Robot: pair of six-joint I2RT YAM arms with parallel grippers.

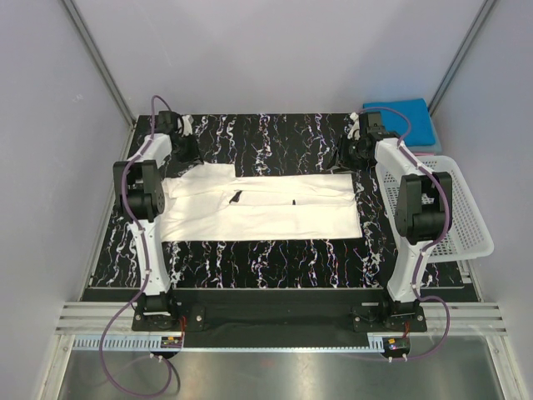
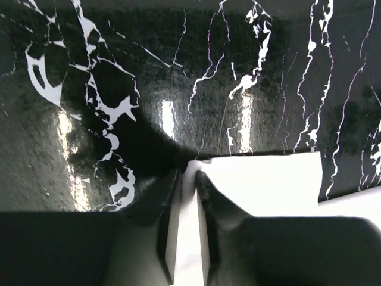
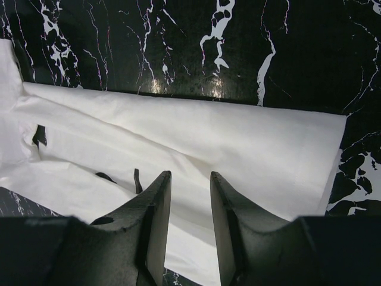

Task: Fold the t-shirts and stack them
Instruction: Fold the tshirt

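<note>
Left gripper (image 2: pixel 188 176), one: jaws drawn narrow, pinching a raised fold of the white t-shirt (image 2: pixel 262 179), the cloth running up between the two fingers (image 2: pixel 169 205) and touching both. It stands at about 10 o'clock on the table (image 1: pixel 275 137), over the shirt's far left corner. Right gripper (image 3: pixel 190 176), one: jaws partly apart, nothing between them, poised over the white cloth near the shirt's far right edge, at about 1 o'clock on the table. Arms, two: left arm (image 1: pixel 137 187) along the 9 o'clock side, right arm (image 1: pixel 420 208) along the 3 o'clock side. White t-shirt, one: lies flat and spread lengthwise across the middle of the table, running from 9 o'clock towards 3 o'clock, with a folded-over layer along its far side. Black marks (image 1: pixel 236 197) on the white cloth, two: both small, one left of centre, one near the centre; too small to read as print or writing. Blue t-shirt (image 1: pixel 398 117), one: folded into a flat block at 1 o'clock, beyond the right gripper and apart from the white shirt. Basket (image 1: pixel 466 225), one: white plastic lattice, at 3 o'clock, overhanging the table's right edge, just beside the right arm. Table, one: black surface with white marbled veining. Legible brands, labels or writing: none can be made out in any view.
</note>
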